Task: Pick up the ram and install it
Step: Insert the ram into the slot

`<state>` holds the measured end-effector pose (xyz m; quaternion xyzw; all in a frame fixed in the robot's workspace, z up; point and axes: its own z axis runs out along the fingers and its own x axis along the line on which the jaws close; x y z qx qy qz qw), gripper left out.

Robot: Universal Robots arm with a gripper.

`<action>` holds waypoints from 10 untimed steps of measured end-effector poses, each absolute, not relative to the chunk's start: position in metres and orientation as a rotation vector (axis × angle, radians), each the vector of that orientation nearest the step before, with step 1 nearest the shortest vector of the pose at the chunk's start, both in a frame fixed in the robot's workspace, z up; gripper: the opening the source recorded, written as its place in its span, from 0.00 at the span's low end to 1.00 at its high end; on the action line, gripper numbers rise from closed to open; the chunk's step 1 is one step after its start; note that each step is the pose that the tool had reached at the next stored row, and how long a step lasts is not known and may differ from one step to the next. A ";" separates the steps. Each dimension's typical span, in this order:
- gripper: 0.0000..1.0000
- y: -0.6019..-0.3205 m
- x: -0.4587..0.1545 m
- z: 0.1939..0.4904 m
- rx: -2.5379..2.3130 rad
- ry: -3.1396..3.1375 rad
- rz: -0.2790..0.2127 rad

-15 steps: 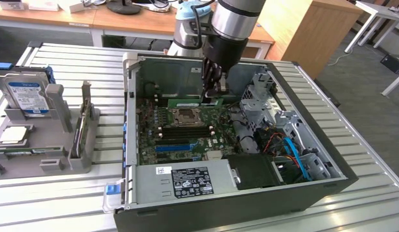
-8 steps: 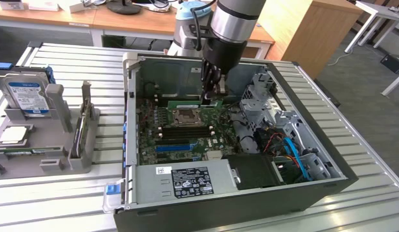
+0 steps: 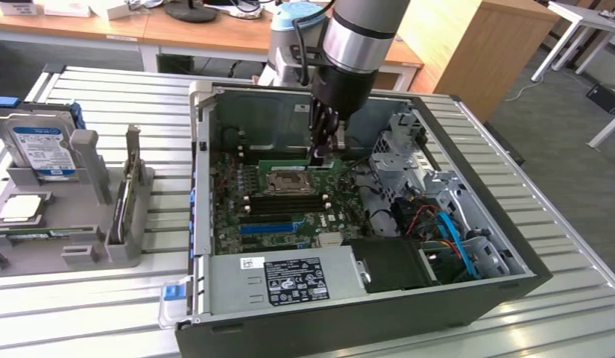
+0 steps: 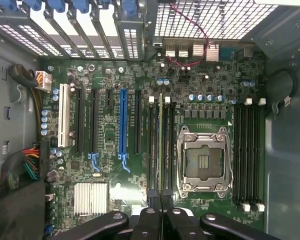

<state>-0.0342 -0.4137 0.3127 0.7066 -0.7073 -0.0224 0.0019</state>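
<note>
Ram (image 4: 160,145) is clenched edge-on between the jaws of the gripper (image 4: 161,205), which grasp it at one end. In the wrist view it shows as a thin green line running away from the fingertips. Just beneath it lie two long black memory slots (image 4: 152,145) with white latches. The stick runs parallel to them, and I cannot tell whether it touches either one. Beside these slots sits the empty metal CPU socket (image 4: 202,160), and past the socket is a second bank of black slots (image 4: 247,150). On the ram's other side stand a blue slot (image 4: 123,122) and, further off, a white slot (image 4: 65,115). All of this lies inside the open computer case (image 3: 203,149), which rests on a slatted metal table (image 3: 118,82). Well apart, toward the exterior view's left, a grey holder (image 3: 48,253) carries a hard drive (image 3: 39,149).
</note>
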 end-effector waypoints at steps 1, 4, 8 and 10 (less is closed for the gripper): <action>0.12 -0.414 -0.034 0.312 2.217 -2.219 -0.070; 0.12 -0.414 -0.034 0.309 2.217 -2.220 -0.070; 0.12 -0.414 -0.034 0.305 2.217 -2.219 -0.070; 0.12 -0.414 -0.034 0.304 2.217 -2.219 -0.070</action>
